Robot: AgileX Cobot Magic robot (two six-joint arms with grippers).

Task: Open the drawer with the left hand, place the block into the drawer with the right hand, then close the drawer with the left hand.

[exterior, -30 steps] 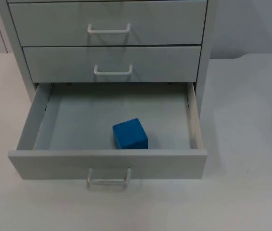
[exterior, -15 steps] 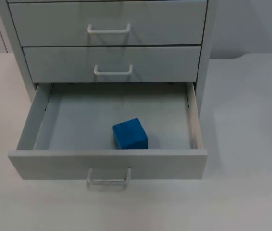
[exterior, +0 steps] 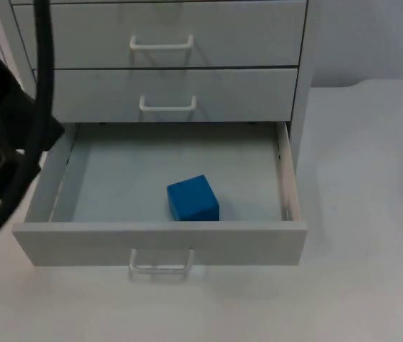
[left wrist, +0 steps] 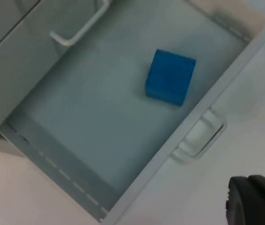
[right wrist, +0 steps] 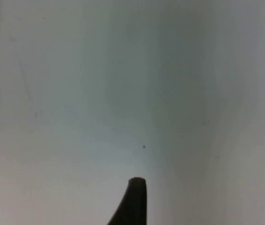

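Note:
The bottom drawer (exterior: pixel 159 242) of the grey cabinet stands pulled out. A blue block (exterior: pixel 193 198) rests on its floor near the front wall, slightly right of centre. My left arm (exterior: pixel 6 128) hangs over the drawer's left side, above the table. In the left wrist view the block (left wrist: pixel 170 76) lies inside the drawer, and the drawer's handle (left wrist: pixel 198 138) is close to my left gripper (left wrist: pixel 254 201), which is shut and holds nothing. My right gripper (right wrist: pixel 135 204) waits open over bare white table, with nothing between its fingers.
Two upper drawers (exterior: pixel 166 92) of the cabinet are closed, each with a white handle. The open drawer's handle (exterior: pixel 160 269) sticks out toward the table's front edge. White table top (exterior: pixel 365 214) lies to the right of the cabinet.
My left arm has come into the top view at the left, and its gripper has shut. The drawer and the block have not moved.

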